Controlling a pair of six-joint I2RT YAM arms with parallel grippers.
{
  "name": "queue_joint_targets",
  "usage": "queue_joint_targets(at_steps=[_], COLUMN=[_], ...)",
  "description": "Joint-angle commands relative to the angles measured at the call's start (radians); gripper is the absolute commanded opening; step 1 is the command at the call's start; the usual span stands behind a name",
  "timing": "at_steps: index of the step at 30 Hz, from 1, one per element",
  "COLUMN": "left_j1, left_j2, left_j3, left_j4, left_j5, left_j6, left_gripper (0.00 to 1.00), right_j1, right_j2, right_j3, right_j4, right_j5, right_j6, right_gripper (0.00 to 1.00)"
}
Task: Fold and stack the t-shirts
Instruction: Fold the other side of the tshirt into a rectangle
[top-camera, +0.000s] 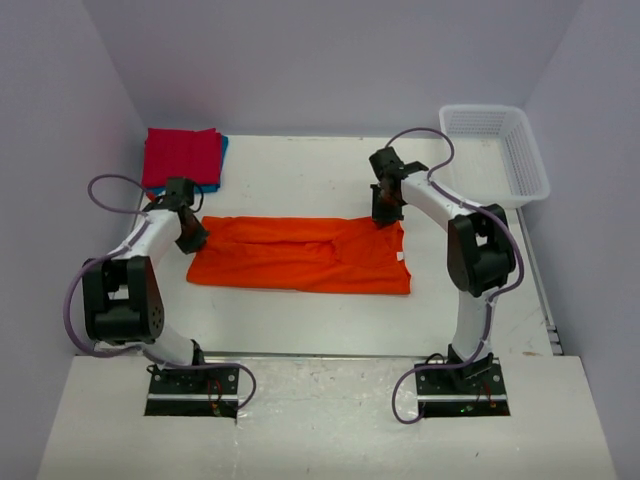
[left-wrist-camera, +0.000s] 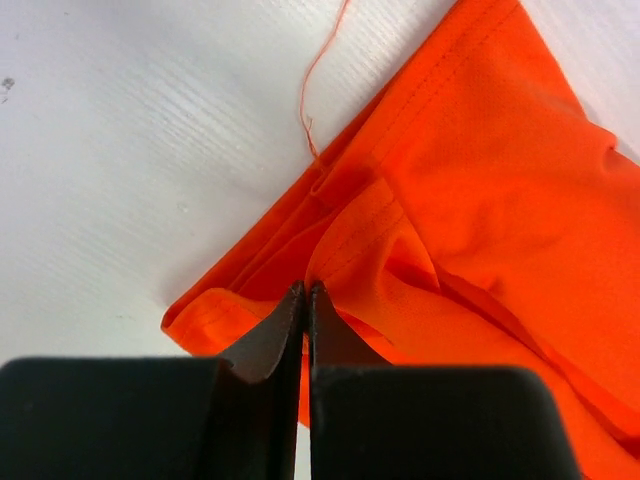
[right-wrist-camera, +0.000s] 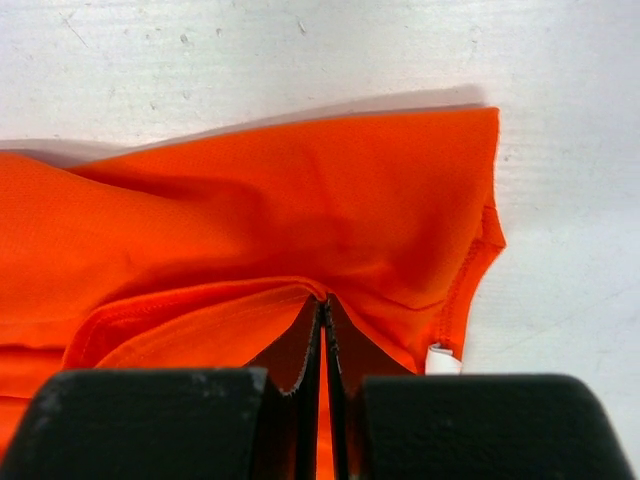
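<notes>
Left tool (top-camera: 190, 236) pinched shut on left edge of orange tee (top-camera: 300, 255). Tee lies mid-worktop (top-camera: 300, 330), long axis left-right, spanning both arms. Right tool (top-camera: 386, 215) clamped on its far-right corner. Only right grip sits on far edge; fold likely draws it toward near edge.

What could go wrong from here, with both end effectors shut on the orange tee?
1. The left end effector pinches only a thin fold at the edge of the orange t-shirt; it may slip out on the lift.
2. The right end effector grips bunched layers near a hem; it might hold just some, giving a crooked fold.
3. The folded red t-shirt lies close to the left end effector; a wide swing could drag it.
</notes>
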Motion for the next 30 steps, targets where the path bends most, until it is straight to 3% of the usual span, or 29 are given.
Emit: queue_joint_targets(at_steps=[1, 8, 18, 30], left_j1=[0.006, -0.012, -0.014, -0.014], left_j2=[-0.118, -0.288, -0.426, -0.586], left_j3=[-0.021, -0.102, -0.091, -0.071], left_j4=[-0.030, -0.049, -0.164, -0.277], left_j5=[0.021, 0.049, -0.048, -0.059], left_j6=[-0.003, -0.006, 0.040, 0.068], left_gripper=[0.00, 0.00, 0.00, 0.00], right_j1=[-0.005, 0.004, 0.010, 0.070], right_j2=[-0.113, -0.225, -0.366, -0.533], right_j3=[-0.024, -0.098, -0.176, -0.264], right_j4=[0.007, 0.021, 0.015, 0.002], right_j5=[0.048, 0.072, 0.121, 0.128], right_j6=[0.022, 0.025, 0.037, 0.037], right_gripper=[0.00, 0.00, 0.00, 0.00])
